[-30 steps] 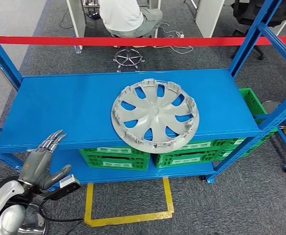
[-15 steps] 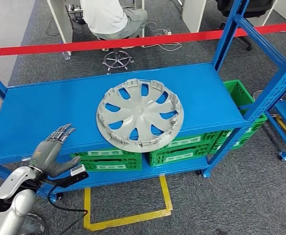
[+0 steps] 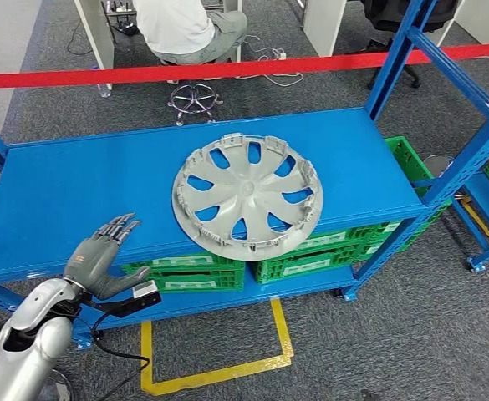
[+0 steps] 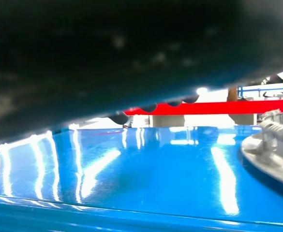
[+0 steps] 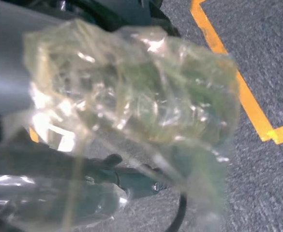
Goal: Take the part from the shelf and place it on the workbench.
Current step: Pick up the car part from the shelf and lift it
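The part is a silver hubcap (image 3: 247, 197) lying flat on the middle of the blue shelf (image 3: 71, 188), its front rim jutting over the shelf's front edge. My left hand (image 3: 99, 257) hovers at the shelf's front edge, well left of the hubcap, fingers stretched out and apart, holding nothing. The left wrist view looks low across the glossy shelf (image 4: 140, 169) with the hubcap (image 4: 275, 150) at the side and the dark hand (image 4: 114, 53) close to the lens. In the right wrist view a crumpled clear film (image 5: 132, 101) blurs the right hand (image 5: 5, 63) above the carpet.
Green crates (image 3: 185, 271) sit on the lower shelf. Blue uprights (image 3: 396, 63) rise at the shelf's right end, and another rack stands further right. A red barrier tape (image 3: 229, 68) runs behind, with a seated person (image 3: 178, 25) beyond. Yellow floor tape (image 3: 216, 372) marks the carpet.
The camera has shifted, so the whole scene sits differently. My left hand has risen and come closer to the shelf edge and the hubcap, still open. The hubcap has stayed put.
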